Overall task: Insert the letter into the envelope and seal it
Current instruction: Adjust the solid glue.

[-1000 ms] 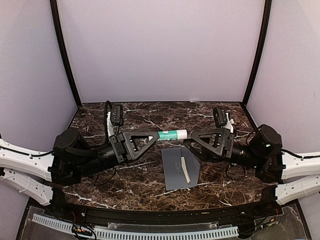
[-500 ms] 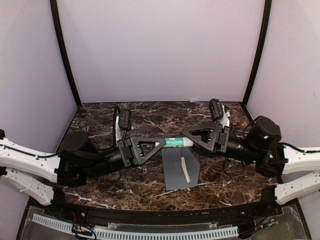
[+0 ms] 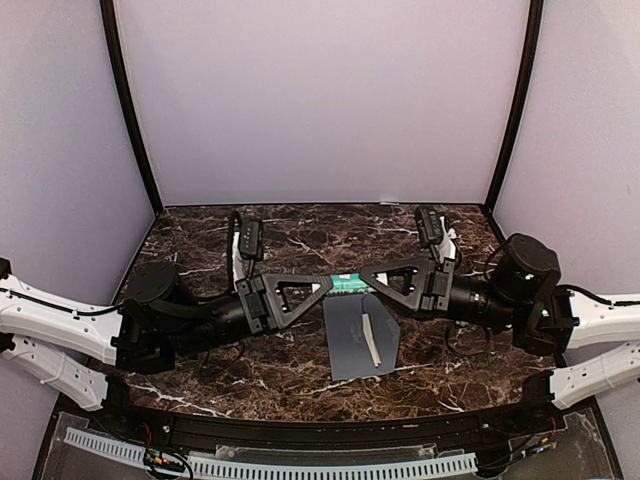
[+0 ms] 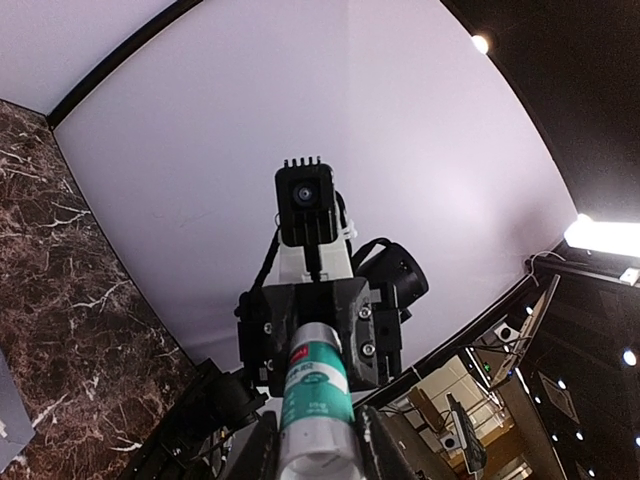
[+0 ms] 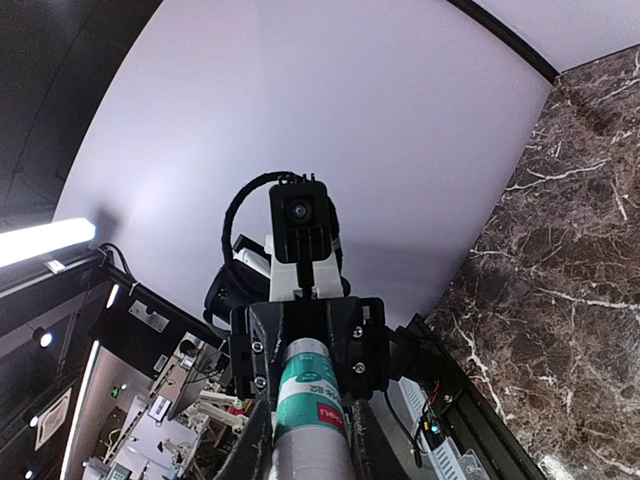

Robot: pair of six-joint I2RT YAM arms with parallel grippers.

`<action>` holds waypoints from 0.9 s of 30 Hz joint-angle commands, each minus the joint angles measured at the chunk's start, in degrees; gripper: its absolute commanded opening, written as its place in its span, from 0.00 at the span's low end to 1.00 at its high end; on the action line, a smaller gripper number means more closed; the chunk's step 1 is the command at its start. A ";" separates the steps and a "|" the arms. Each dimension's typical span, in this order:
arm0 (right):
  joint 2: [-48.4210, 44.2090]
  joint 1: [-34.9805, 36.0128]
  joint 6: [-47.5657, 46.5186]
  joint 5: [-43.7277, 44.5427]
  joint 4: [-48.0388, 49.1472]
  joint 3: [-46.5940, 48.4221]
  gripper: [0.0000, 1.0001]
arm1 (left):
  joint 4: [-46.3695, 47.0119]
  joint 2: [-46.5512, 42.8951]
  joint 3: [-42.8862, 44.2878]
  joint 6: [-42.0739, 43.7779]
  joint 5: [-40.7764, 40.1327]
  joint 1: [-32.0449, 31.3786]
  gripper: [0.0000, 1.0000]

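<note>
The slate-grey envelope lies flat on the marble table, with a pale narrow strip lying on it. The letter is not in view. Above the envelope's far edge a teal and white glue stick hangs level between the two arms. My left gripper is shut on its white end, which also shows low in the left wrist view. My right gripper is shut on the other white end of the glue stick, its fingers pressed against the tube's sides.
The dark marble table is boxed in by white walls with black corner posts. A white cable track runs along the near edge. A corner of the envelope shows at the left wrist view's lower left.
My right gripper has slid left over the glue stick's free end and shut on it. The left arm shifted slightly right and nearer with the tube.
</note>
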 commanded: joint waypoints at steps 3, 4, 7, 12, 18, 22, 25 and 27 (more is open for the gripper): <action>-2.34 0.54 -2.10 3.87 -7.00 2.99 0.09 | -3.16 -0.82 1.85 0.67 3.42 0.35 0.45; -2.82 0.59 -2.67 4.72 -9.70 3.96 0.09 | -4.40 -1.38 1.97 0.38 4.14 0.66 0.57; -3.57 0.42 -5.19 6.28 -19.92 7.86 0.10 | -13.04 -2.87 2.57 -0.20 6.61 1.88 0.71; -1.23 -2.36 -9.05 3.13 -38.96 15.91 0.11 | -30.46 -5.27 5.60 4.52 11.92 4.87 0.80; 1.62 -6.08 -11.58 -8.53 -41.82 17.39 0.11 | -45.07 -6.53 10.60 17.42 11.22 5.07 0.83; 4.40 -6.46 -13.10 -13.16 -42.78 19.13 0.10 | -50.79 -5.58 13.05 23.89 10.73 5.01 0.84; 5.54 -6.42 -13.28 -16.04 -41.12 19.14 0.10 | -52.00 -3.11 14.68 28.34 12.64 4.06 0.84; 6.32 -6.43 -13.24 -17.98 -39.93 18.97 0.10 | -52.45 -1.38 15.72 30.40 12.31 3.17 0.84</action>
